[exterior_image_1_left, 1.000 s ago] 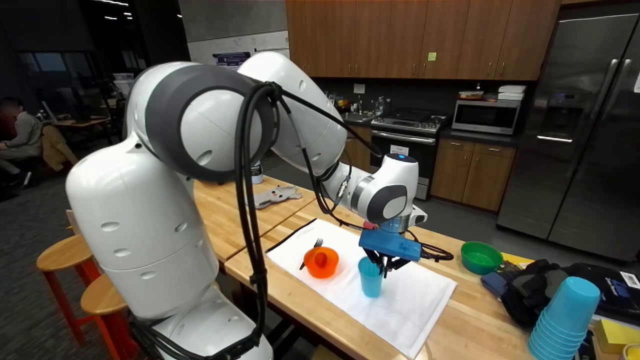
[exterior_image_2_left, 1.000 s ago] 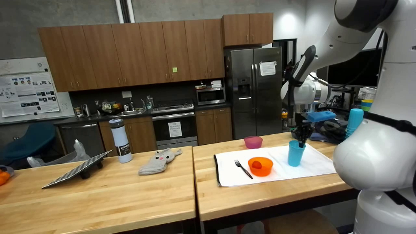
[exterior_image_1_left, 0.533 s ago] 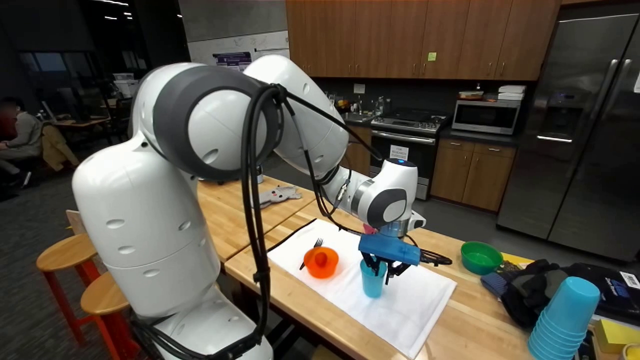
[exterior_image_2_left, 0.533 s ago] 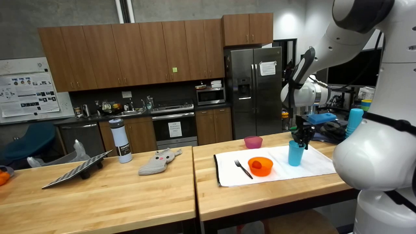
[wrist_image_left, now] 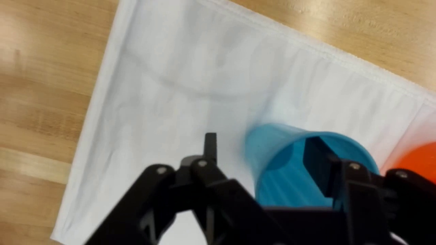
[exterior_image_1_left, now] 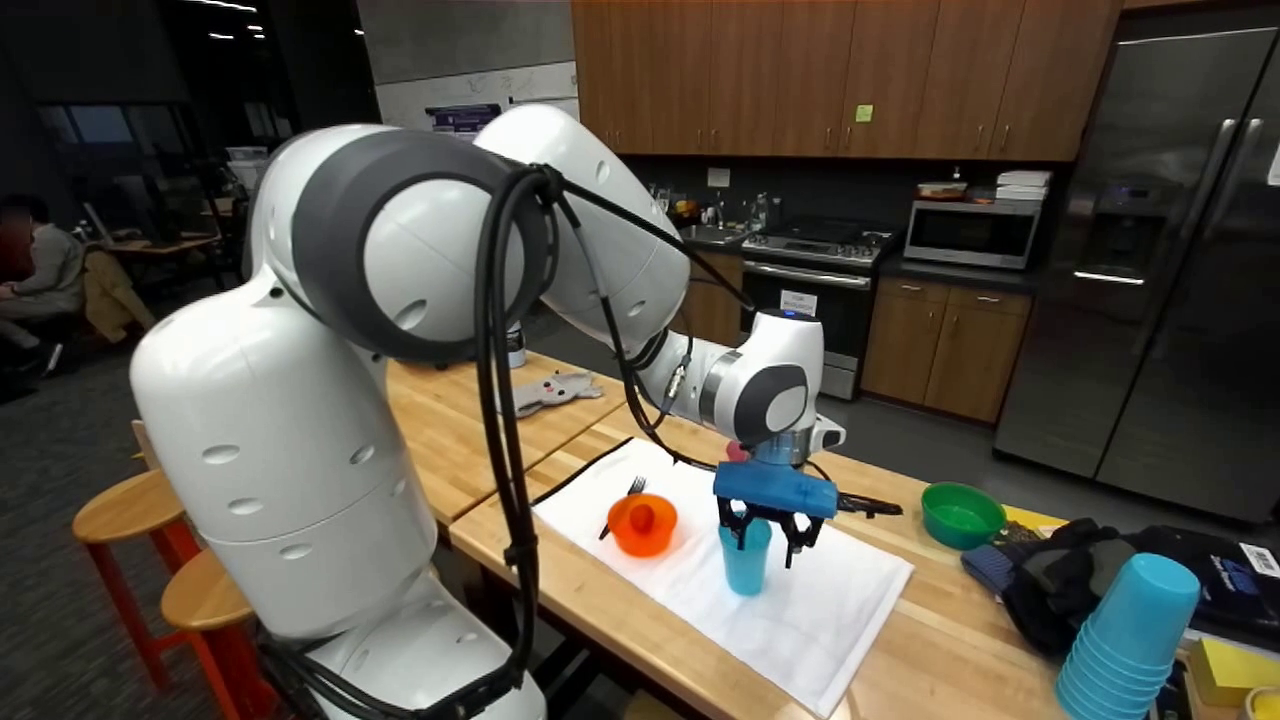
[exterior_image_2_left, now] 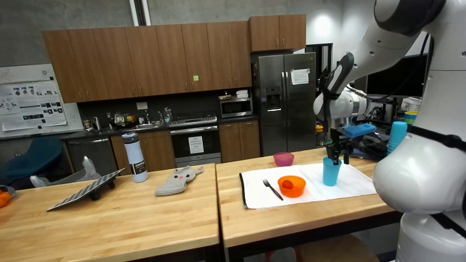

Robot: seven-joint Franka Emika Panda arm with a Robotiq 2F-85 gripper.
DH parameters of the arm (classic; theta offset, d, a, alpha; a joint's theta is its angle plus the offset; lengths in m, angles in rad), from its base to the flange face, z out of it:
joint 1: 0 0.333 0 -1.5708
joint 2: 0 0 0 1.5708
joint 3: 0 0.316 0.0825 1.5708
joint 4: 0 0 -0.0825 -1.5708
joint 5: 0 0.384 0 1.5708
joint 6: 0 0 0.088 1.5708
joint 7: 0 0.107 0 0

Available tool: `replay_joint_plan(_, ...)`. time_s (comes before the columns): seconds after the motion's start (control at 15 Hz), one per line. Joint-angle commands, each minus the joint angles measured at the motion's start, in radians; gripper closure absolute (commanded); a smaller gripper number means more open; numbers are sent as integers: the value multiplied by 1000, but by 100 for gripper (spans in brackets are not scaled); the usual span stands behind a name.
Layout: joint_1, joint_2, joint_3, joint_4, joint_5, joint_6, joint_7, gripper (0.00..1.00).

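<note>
Blue cup point(exterior_image_2_left: 330, 177): upright on white cloth point(exterior_image_1_left: 820, 605), tabletop point(exterior_image_1_left: 950, 640), barely shifted | gripper point(exterior_image_1_left: 765, 553): released, fingers point(wrist_image_left: 210, 148) parted wider than a second ago, one at the cup's mouth, the other outside over cloth; rim contact unclear | orange bowl point(exterior_image_2_left: 296, 191): near cup, unmoved

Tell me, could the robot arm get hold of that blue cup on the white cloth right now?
Probably yes: the jaws stand open at the blue cup, one finger over or inside its mouth, the other outside above the white cloth, and nothing visible blocks the cup wall between them.
</note>
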Motion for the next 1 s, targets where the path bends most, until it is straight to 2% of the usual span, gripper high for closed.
replay_joint_plan(0.0,-2,-64,32,37,-80,-115,76,1)
replay_joint_plan(0.4,26,-148,87,88,-119,-276,132,0)
replay_joint_plan(0.53,43,-154,123,119,-153,-324,188,0)
replay_joint_plan(0.6,57,-150,147,133,-172,-329,228,0)
replay_joint_plan(0.67,45,-138,108,109,-133,-291,165,0)
replay_joint_plan(0.93,69,-141,145,128,-152,-313,220,0)
